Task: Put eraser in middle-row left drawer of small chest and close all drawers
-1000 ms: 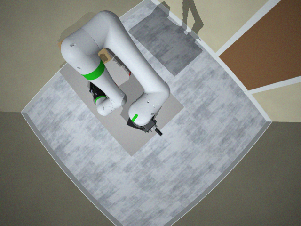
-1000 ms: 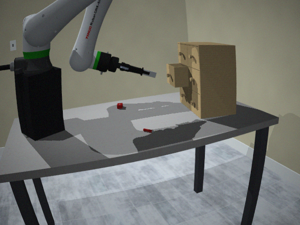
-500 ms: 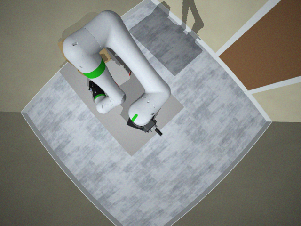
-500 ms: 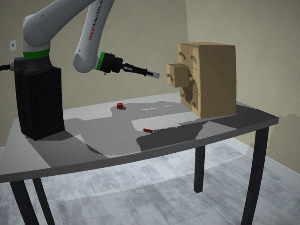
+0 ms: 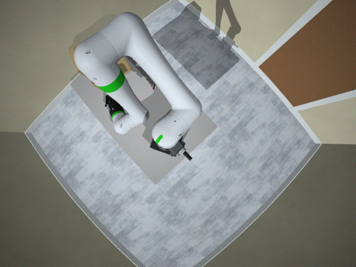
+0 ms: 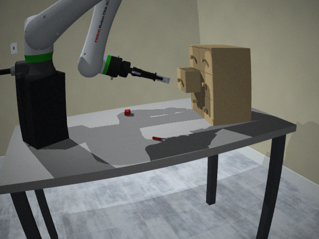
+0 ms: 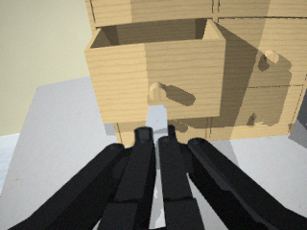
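Observation:
The small wooden chest [image 6: 230, 84] stands at the table's far right end. Its middle-row left drawer [image 6: 190, 79] [image 7: 137, 64] is pulled out partway and looks empty as far as I can see in. My gripper [image 6: 166, 80] [image 7: 158, 119] holds the eraser, a small whitish block, between its fingertips. It is held level in the air, pointing at that drawer's front just below its knob, a short way off. A small red block [image 6: 127, 112] lies on the table [image 6: 84, 136] behind and below the gripper. In the overhead view the arm hides most of the chest.
A small red stick-like thing with a grey tip [image 6: 156, 138] lies near the table's front edge. The arm's black pedestal [image 6: 41, 108] stands at the table's left end. The other drawers are pushed in.

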{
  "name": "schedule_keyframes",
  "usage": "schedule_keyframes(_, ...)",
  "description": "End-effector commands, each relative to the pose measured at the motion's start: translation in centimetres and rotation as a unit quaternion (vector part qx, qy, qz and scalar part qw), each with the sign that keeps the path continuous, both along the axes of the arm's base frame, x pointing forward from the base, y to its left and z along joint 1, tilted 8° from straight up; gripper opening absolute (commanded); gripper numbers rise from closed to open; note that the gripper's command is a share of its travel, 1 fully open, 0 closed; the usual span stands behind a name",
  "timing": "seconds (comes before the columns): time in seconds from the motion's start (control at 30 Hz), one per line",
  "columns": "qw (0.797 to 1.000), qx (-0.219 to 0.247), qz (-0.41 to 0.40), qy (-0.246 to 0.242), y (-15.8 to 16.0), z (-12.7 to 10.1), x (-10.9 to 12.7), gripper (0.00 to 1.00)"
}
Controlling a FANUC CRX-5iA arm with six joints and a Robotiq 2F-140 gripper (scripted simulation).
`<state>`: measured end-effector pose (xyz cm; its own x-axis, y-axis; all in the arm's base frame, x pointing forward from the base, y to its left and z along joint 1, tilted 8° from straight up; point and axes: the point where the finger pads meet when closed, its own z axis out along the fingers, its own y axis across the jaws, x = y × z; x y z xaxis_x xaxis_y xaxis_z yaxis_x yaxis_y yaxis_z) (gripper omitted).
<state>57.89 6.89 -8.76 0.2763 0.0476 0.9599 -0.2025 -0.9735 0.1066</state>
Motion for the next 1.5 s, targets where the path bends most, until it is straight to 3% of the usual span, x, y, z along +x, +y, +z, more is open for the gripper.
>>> schedule_keyframes(0.0,1.0,0.0,0.0,0.0,0.0,0.0,0.0,0.0)
schedule_keyframes(0.77,1.0,0.0,0.0,0.0,-0.1,0.0,0.4,0.0)
schedule_keyframes(1.47,1.0,0.0,0.0,0.0,-0.5,0.2,2.6,0.0)
